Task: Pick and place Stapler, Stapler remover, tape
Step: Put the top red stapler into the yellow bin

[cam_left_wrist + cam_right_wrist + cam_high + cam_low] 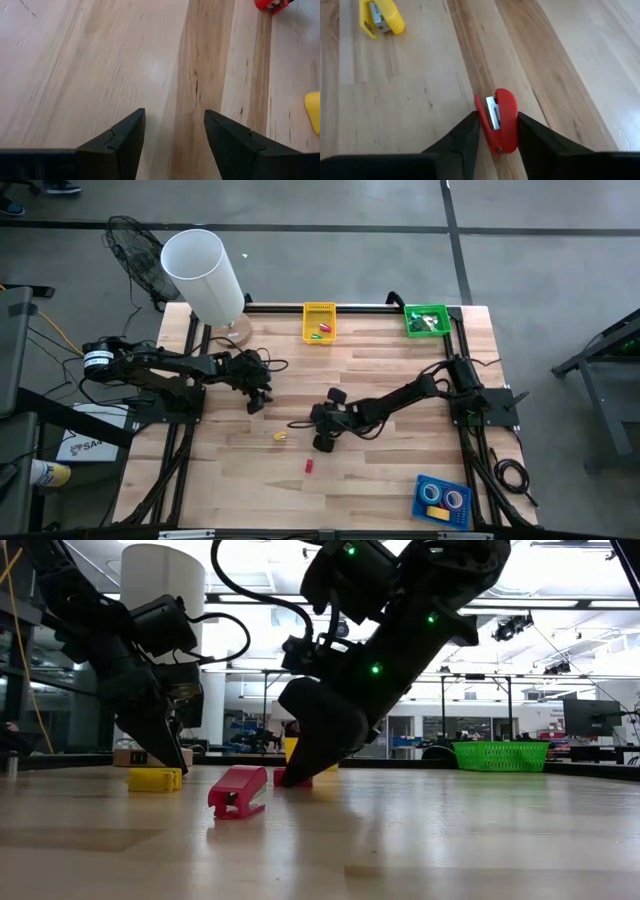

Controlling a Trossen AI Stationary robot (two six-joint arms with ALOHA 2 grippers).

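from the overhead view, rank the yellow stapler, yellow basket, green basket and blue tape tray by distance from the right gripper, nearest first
Measured from the right gripper:
1. yellow stapler, just beside it toward the left arm
2. yellow basket, far edge, middle
3. blue tape tray, near right corner
4. green basket, far right corner

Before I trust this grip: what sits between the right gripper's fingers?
A small red stapler lies between the right gripper fingers on the bare wooden table, seen in the right wrist view.

grey floor (540,250), fan (135,245), perhaps workshop
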